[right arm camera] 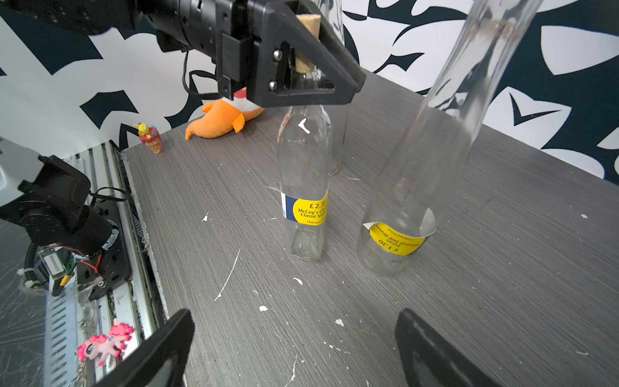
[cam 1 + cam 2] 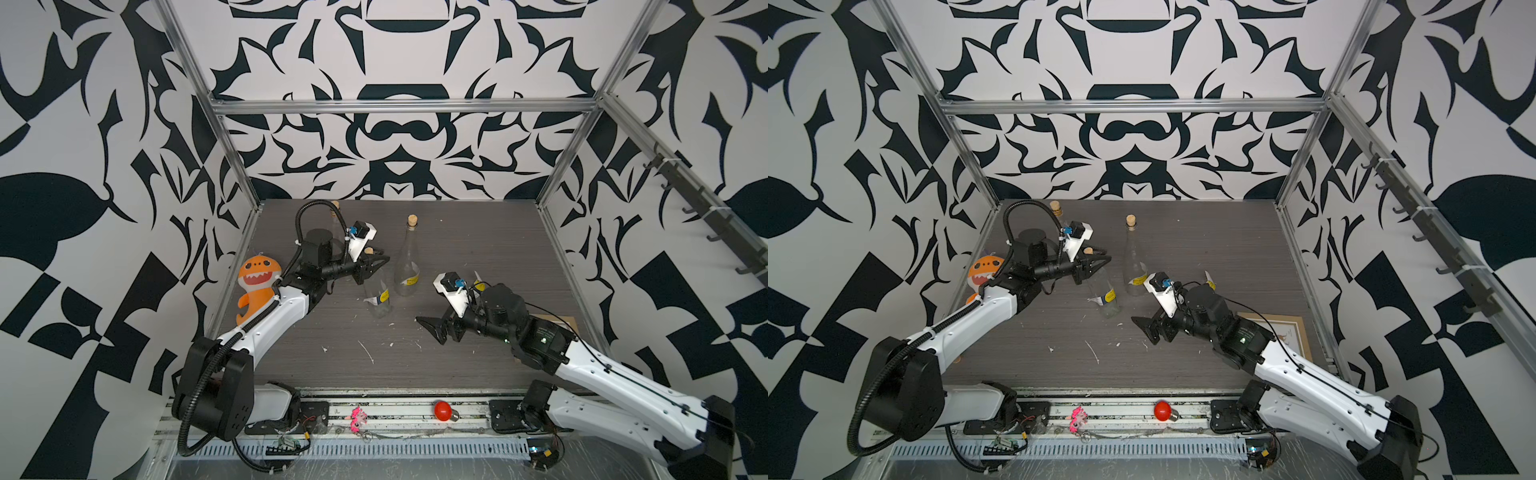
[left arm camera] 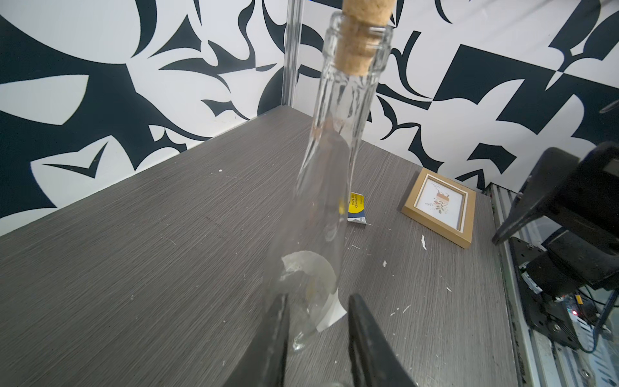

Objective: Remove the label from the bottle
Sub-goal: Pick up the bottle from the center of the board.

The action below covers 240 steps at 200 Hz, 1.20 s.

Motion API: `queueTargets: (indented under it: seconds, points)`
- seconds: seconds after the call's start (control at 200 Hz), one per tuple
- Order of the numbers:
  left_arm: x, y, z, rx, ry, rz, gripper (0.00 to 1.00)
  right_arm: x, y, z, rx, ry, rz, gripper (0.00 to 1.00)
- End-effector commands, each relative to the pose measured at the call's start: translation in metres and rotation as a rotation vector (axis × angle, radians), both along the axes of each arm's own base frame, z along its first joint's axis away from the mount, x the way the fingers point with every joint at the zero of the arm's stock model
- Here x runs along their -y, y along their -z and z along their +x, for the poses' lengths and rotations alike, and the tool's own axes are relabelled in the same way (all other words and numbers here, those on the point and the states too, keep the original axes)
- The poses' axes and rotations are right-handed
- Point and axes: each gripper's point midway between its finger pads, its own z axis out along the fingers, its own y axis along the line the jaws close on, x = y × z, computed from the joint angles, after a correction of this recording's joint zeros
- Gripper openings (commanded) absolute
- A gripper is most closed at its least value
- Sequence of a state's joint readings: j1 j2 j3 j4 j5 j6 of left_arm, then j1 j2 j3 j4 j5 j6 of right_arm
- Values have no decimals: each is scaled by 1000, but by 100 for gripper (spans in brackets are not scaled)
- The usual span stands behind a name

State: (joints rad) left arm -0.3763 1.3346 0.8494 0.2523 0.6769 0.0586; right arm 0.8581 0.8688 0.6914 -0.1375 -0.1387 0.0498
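Tipping is the main danger: the left gripper [image 2: 382, 262] holds the short square bottle [image 1: 304, 167] only by its slim neck, just under the cork [image 1: 308, 23]. A sideways tug on the yellow price label [image 1: 306, 209], low on the body, could swing the base into the tall bottle [image 1: 435, 167] just beside it. The label may also tear into scraps. The left fingers [image 1: 301, 90] are clamped on the neck, though the pad contact seems hidden behind the finger plate. The right gripper [image 2: 430, 329] hangs over the table [image 1: 502, 284] near both bottles, fingers wide apart, holding nothing.
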Motion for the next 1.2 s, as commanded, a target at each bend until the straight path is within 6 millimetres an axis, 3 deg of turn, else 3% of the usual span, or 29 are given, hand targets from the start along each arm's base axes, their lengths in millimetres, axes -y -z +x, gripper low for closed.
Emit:
queueTargets:
  seconds: [0.0,0.135,0.16,0.24,0.44,0.58,0.92,1.195]
  points:
    - [0,-21,-5,23,13,-14,0,-2,-15,-3,26,-11,56,97]
    - [-4,-25,-3,-33,-46,10,0,-6,-16,-4,27,-28,80,96]
    - [-7,-37,-6,-14,-68,7,0,-8,-16,-4,28,-32,86,96]
    - [-12,-44,-8,-28,-153,37,0,-12,-17,-1,23,-30,112,96]
    - [-26,-59,-11,-25,-476,132,0,-28,-14,13,-47,41,211,91]
    - [-30,-68,-23,25,-690,190,0,-45,-1,10,-75,97,206,89]
    - [-44,-69,-39,76,-963,186,0,-59,25,-7,-200,288,236,88]
    - [-60,-58,-46,-41,-1070,106,0,-96,32,-15,-218,206,353,87]
